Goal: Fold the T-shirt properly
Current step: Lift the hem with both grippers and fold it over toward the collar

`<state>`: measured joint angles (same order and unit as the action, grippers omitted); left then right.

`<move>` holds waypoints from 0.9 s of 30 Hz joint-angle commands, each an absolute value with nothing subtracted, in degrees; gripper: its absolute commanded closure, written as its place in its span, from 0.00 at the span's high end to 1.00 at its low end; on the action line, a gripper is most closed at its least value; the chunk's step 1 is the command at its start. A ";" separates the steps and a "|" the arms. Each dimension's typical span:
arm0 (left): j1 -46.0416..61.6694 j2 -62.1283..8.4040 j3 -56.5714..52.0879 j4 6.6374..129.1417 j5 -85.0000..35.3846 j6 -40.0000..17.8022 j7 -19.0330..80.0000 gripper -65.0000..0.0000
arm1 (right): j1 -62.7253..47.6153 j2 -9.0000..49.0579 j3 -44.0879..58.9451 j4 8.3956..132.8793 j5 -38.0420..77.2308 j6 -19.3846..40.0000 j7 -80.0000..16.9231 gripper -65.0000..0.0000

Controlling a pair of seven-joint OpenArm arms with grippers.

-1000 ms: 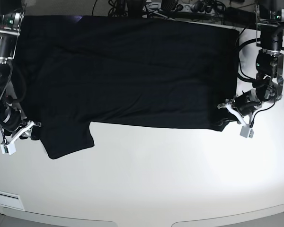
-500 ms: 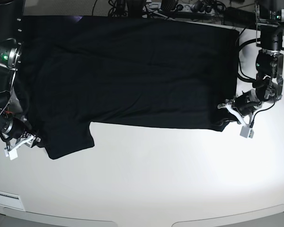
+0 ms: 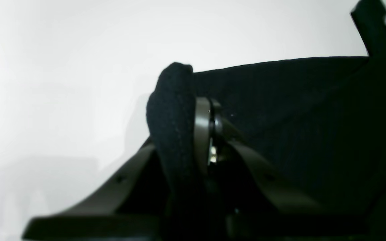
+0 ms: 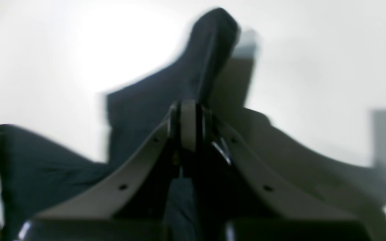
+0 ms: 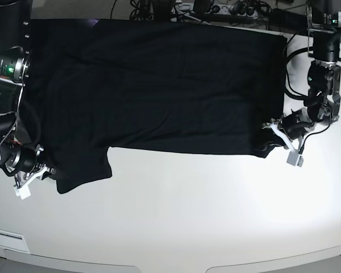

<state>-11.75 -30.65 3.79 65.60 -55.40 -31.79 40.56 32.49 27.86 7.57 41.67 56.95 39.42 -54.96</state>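
Black T-shirt [image 5: 153,85] lies flat across the far half of the white counter [image 5: 176,216], long axis left-right; left tool [image 5: 271,138] clamps its near-right corner; right tool [image 5: 42,169] clamps the near-left sleeve.

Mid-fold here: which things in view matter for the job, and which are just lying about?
In the job:
T-shirt
left gripper, shut on its corner
right gripper, shut on the sleeve edge

Lying about:
cables behind the table
white table
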 commanded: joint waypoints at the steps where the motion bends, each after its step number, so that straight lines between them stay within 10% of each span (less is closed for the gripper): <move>1: -12.45 -31.59 4.05 65.52 -52.42 -31.51 43.77 0.00 | 33.82 29.45 7.73 44.95 60.58 40.00 -55.29 0.00; 15: -13.02 -32.53 4.05 71.20 -60.47 -40.00 51.70 0.00 | 0.08 41.08 8.05 92.40 61.12 40.00 -54.65 0.00; 27: -12.08 -46.09 4.05 82.28 -69.47 -40.00 54.48 0.00 | -11.90 47.64 19.75 102.06 72.95 40.00 -65.52 0.00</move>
